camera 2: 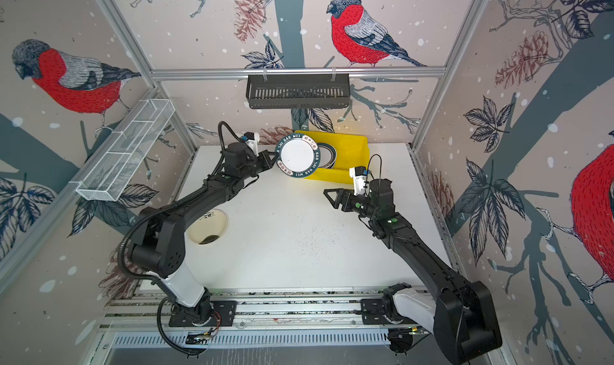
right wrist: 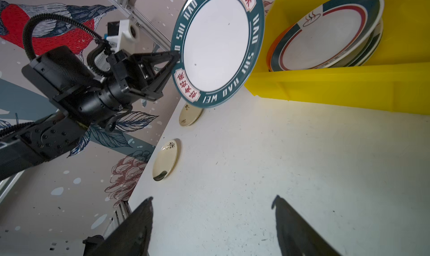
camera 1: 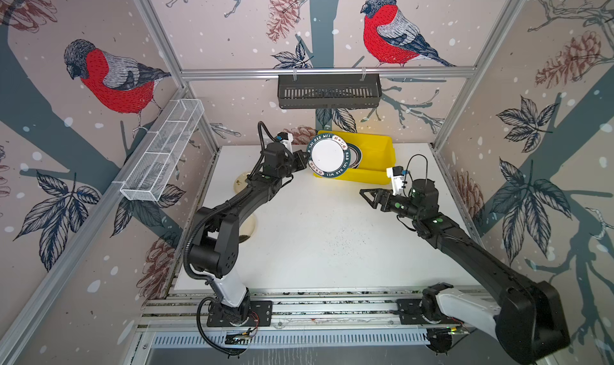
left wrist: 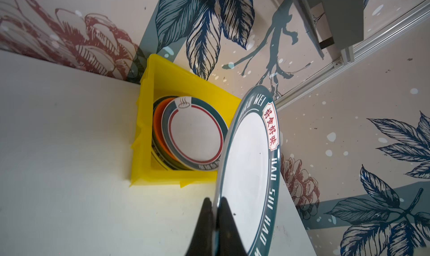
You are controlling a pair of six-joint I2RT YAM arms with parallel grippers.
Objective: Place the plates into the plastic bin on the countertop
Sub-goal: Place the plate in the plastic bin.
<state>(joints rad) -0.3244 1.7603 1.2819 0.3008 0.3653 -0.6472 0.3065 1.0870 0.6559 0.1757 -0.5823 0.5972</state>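
The left gripper (left wrist: 215, 202) is clamped on the rim of a green-rimmed lettered plate (camera 1: 327, 154), holding it tilted in the air at the left end of the yellow plastic bin (camera 1: 375, 147); a stack of plates (left wrist: 193, 136) already sits inside the bin. The right gripper (right wrist: 213, 199) hangs empty with jaws apart over the countertop (camera 1: 315, 230), near the bin; two cream plates (right wrist: 165, 160) lie flat by the countertop's left edge.

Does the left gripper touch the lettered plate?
Touching. In the left wrist view, the left gripper pinches the lettered plate by its rim between both fingers.
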